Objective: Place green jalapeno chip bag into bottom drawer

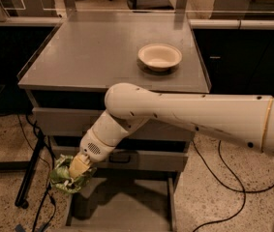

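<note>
Green jalapeno chip bag (60, 179) held at the bottom drawer's (127, 208) left wall.
I see my gripper (78, 168) clamped on the bag's upper right; the bag bulges leftward, just above that wall.

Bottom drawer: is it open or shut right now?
Open: the bottom drawer juts forward with its bare floor showing. The claw holds the green jalapeno chip bag at the drawer's left wall, not yet inside.

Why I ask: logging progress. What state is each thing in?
bottom drawer: open, floor bare
green jalapeno chip bag: crumpled, held, not yet in drawer
gripper: shut on green jalapeno chip bag, at bottom drawer's left edge
upper drawers: shut
bowl: upright, empty, on cabinet top
</note>
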Tool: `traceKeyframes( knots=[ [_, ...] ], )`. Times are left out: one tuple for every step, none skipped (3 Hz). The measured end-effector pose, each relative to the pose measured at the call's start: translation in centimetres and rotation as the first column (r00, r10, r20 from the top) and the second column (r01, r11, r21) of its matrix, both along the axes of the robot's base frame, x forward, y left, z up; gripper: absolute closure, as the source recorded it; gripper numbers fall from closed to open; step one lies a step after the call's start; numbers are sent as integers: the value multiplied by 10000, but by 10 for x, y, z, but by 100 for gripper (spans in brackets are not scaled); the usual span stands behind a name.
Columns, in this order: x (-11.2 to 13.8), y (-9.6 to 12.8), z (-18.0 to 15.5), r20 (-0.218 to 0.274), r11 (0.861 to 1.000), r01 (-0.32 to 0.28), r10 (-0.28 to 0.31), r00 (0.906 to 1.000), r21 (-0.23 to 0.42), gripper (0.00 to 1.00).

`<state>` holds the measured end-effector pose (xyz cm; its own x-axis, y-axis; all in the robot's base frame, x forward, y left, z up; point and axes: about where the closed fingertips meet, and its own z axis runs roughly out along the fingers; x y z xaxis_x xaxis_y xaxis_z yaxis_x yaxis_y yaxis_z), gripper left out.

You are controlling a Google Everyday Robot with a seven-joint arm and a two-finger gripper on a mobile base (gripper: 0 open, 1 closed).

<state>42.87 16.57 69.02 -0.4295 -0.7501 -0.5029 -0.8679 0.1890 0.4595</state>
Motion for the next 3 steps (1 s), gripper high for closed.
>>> traceKeyframes(
  knots=[
    [0, 0, 0, 0, 10000, 0, 0, 10000, 0, 100],
    [-9, -6, -42, -761, 9981, 612, -603, 9953, 95, 100],
    [-19, -29, -102, -1603, 9822, 1835, -1878, 9690, -415, 100]
  ],
)
